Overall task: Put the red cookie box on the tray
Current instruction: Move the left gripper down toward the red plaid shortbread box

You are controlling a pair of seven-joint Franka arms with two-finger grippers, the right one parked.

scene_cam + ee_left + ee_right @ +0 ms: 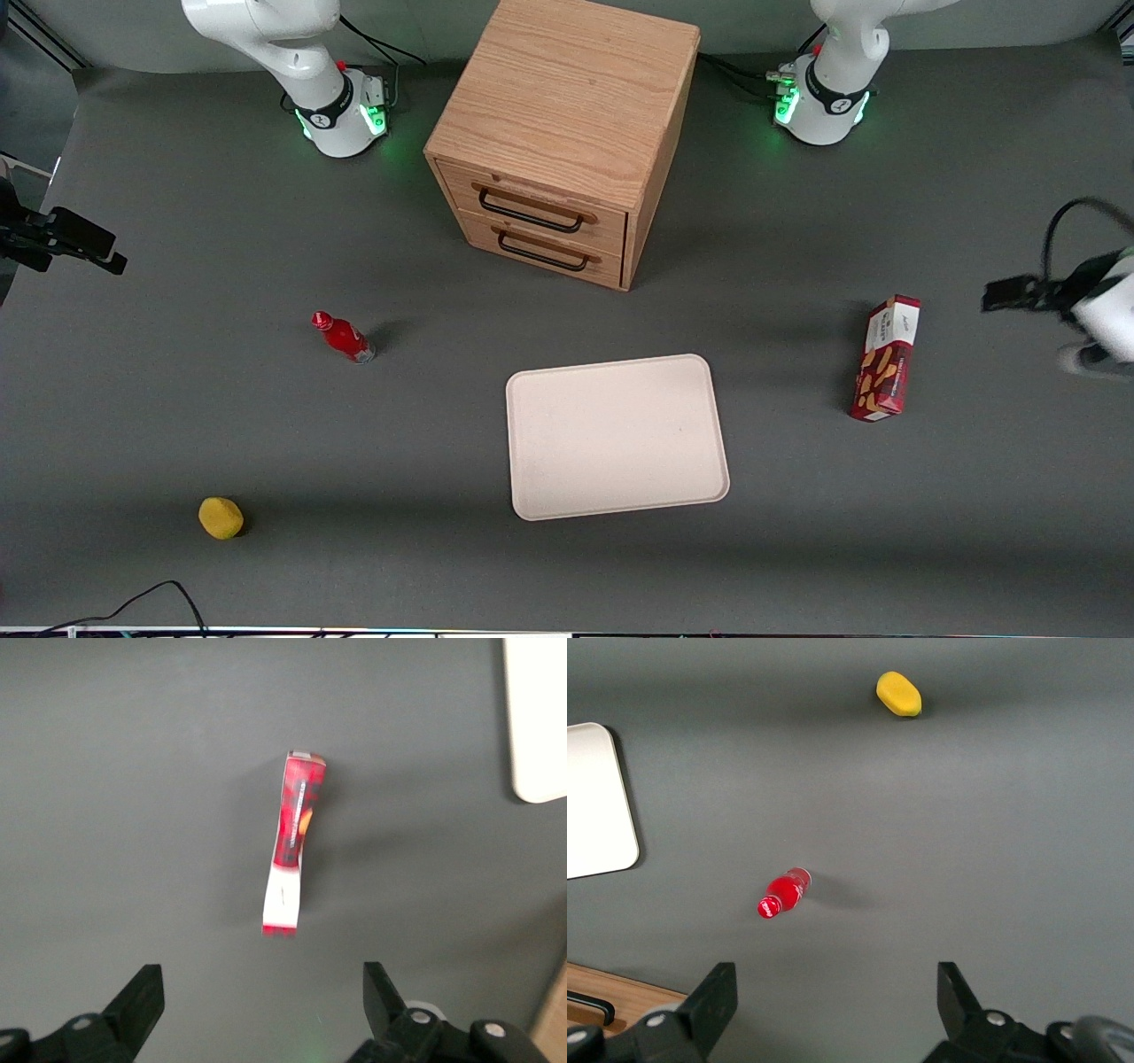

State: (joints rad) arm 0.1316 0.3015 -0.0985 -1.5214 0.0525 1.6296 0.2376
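**Observer:** Walk me through the table, biggest thing first.

**Me:** The light oak two-drawer cabinet [560, 142] stands farthest from the front camera. Nearer to that camera lies the large pale cream-pink rectangular tray [617, 436], flat and bare. The slim dark-red cookie box with the white end panel [886, 358] stands on the grey mat toward my end of the table, well apart from the tray. Toward the parked arm's end are a small red bottle [343, 337] and a little yellow lump [221, 517]; neither concerns me.

**Observer:** And your gripper?

**Me:** My gripper [261, 1014] hangs above the mat near the box, fingers spread wide, holding nothing. In my wrist view the box [293, 842] shows its narrow edge, apart from my fingers.

**Observer:** So how do you do the pickup well?

**Me:** I judge this the approach. I should centre over the carton, bracket its broad faces around mid-length, and descend straight. It looks light and narrow-based, so a glancing fingertip could topple it. Close gently; the cardboard may crush.
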